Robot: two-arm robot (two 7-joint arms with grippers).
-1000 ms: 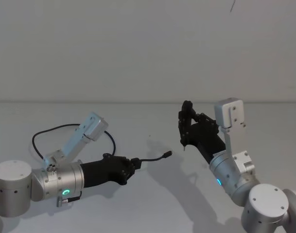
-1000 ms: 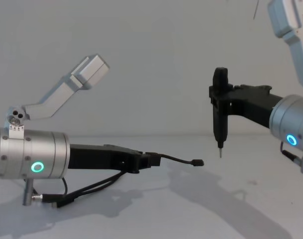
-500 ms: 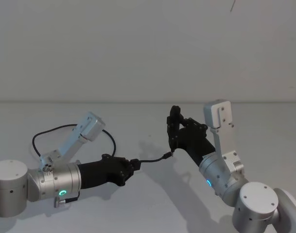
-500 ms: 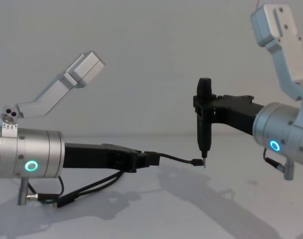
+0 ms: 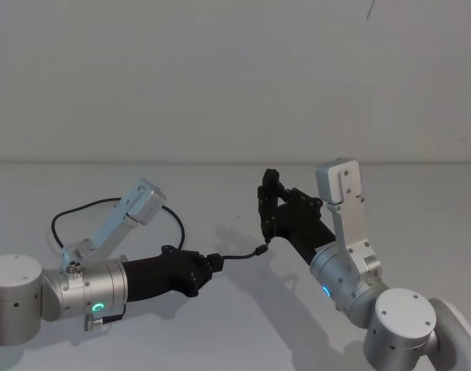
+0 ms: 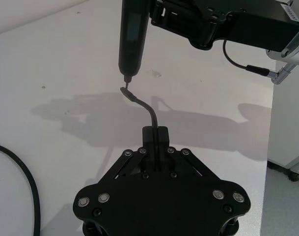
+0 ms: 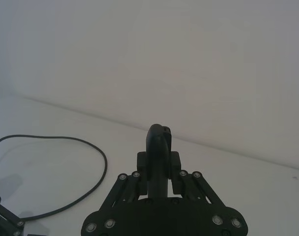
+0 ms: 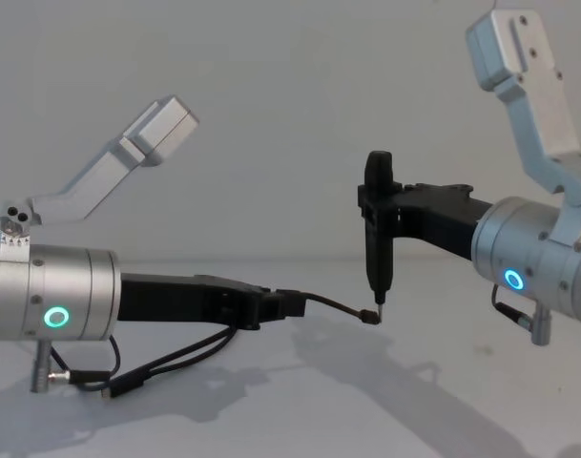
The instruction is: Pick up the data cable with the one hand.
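Above counter: data cable (image 8: 333, 306) end clamped in left claw (image 8: 288, 305), lifted.
Right claw (image 8: 377, 250): closed around pen-like tool, moved inward; tip met plug.

A plain white table (image 5: 421, 209) carries the scene, running back to a pale wall across the upper half of the head view. At the left of that frame the data cable (image 5: 65, 212) lies on it in a wide loose loop, curving round toward the centre. In the chest view, two strands of the cord sag down onto the surface at lower left. Soft grey shadows spread over the tabletop near the middle, and a few tiny dark specks dot the white.
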